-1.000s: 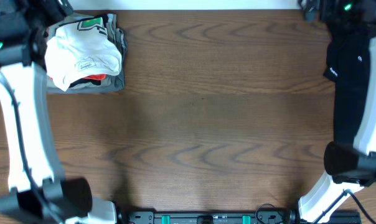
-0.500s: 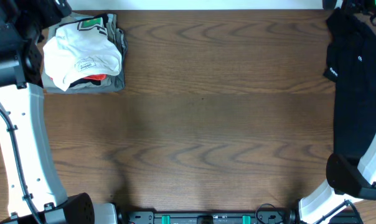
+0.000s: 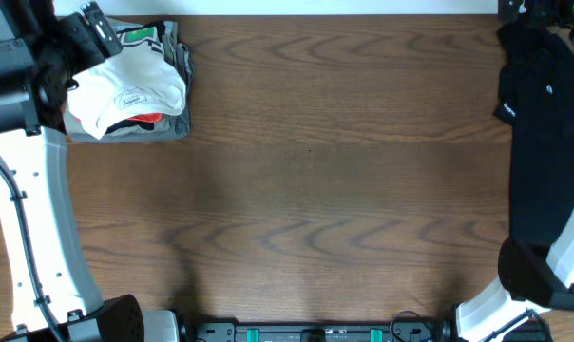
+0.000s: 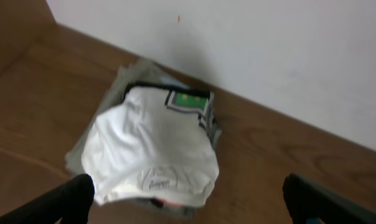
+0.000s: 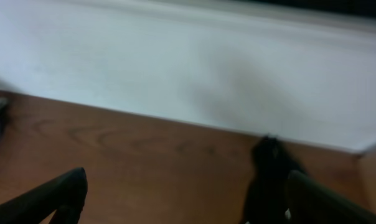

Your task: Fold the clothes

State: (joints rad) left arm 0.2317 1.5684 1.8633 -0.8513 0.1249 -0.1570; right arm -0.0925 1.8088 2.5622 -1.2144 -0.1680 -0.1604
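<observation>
A folded white T-shirt (image 3: 130, 85) with a green-and-black print lies on top of a small pile at the table's far left; it also shows in the left wrist view (image 4: 154, 146). My left gripper (image 3: 86, 28) hovers open and empty above the pile's far left edge, its fingers wide apart (image 4: 191, 202). A black shirt (image 3: 544, 123) with a small white logo lies spread along the right edge; a bunched part shows in the right wrist view (image 5: 269, 171). My right gripper (image 5: 188, 199) is open and empty, at the far right corner (image 3: 534, 9).
Under the white T-shirt lie a grey garment (image 3: 178, 128) and a bit of red cloth (image 3: 146, 120). A white wall (image 4: 269, 56) runs along the table's far edge. Brown wooden tabletop (image 3: 334, 171) lies between the pile and the black shirt.
My right arm has risen a little at the far right corner. My left gripper has shifted slightly over the pile's far left edge. The clothes have not moved.
</observation>
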